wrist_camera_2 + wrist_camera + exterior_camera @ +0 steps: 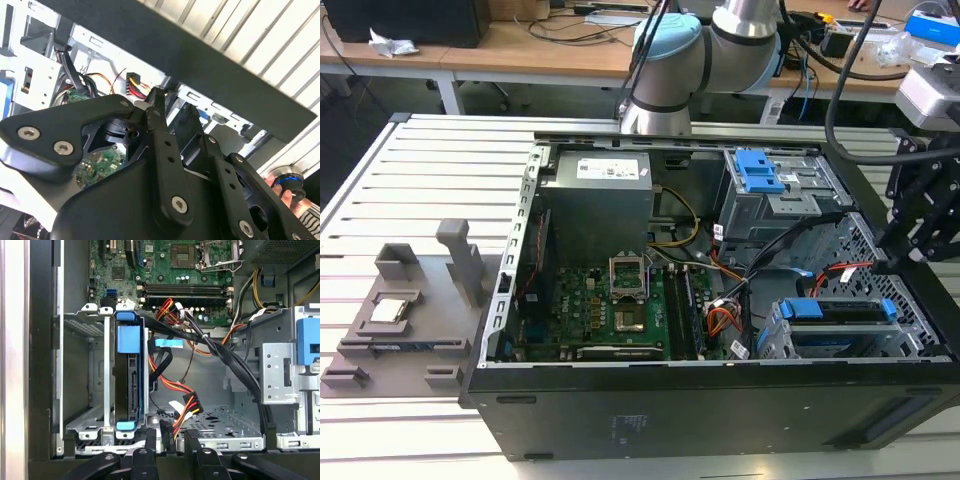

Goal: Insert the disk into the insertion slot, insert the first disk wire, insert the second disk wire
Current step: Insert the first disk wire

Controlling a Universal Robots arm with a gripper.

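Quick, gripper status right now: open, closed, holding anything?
Gripper: open, holding nothing. The disk sits in the insertion slot, apart from the gripper.

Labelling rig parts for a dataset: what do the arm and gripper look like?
The arm has silver tubes with pale blue joint caps and black cables alongside. The gripper is matte black, with linked bars joined by silver screws.
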